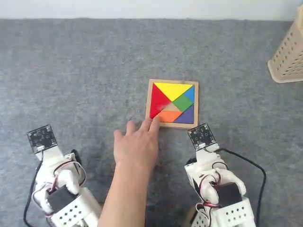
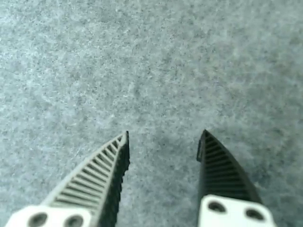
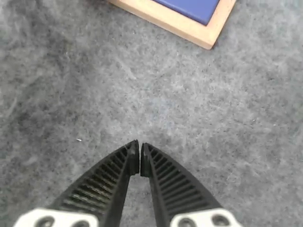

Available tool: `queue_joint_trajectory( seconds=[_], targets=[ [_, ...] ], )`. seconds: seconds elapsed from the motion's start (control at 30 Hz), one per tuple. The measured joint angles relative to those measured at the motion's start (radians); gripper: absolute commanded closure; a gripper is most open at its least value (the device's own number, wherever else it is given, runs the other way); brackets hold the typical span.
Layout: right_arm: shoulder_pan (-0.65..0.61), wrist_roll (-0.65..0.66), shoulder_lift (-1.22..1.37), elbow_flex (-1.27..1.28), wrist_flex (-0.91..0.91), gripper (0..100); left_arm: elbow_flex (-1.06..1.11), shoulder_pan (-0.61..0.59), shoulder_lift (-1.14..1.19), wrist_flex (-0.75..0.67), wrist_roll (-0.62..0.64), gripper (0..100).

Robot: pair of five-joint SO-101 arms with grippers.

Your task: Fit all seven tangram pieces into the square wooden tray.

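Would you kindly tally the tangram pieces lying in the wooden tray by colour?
yellow piece: 1
red piece: 1
green piece: 1
blue piece: 1
purple piece: 1
orange piece: 1
tan triangle: 1, though I cannot tell whether it is a piece or a gap
Total: 7, counting the tan one

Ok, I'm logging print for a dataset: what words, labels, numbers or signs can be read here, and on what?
None can be read. The wooden tray, its coloured pieces, the grey mat and the basket bear no print; any marks on the camera boards are too small to read.
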Motion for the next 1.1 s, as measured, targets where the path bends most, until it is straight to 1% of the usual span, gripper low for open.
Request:
queue_joint_trajectory(
  seconds=[0.97, 1.1],
  targets=[
    [0.002, 0.0, 0.0, 0.0, 0.0, 99.2, 0.0, 0.005, 0.0, 0.0, 0.0, 77],
    [0.002, 0.0, 0.0, 0.0, 0.0, 99.2, 0.0, 0.041, 0.0, 0.0, 0.0, 77]
  ],
)
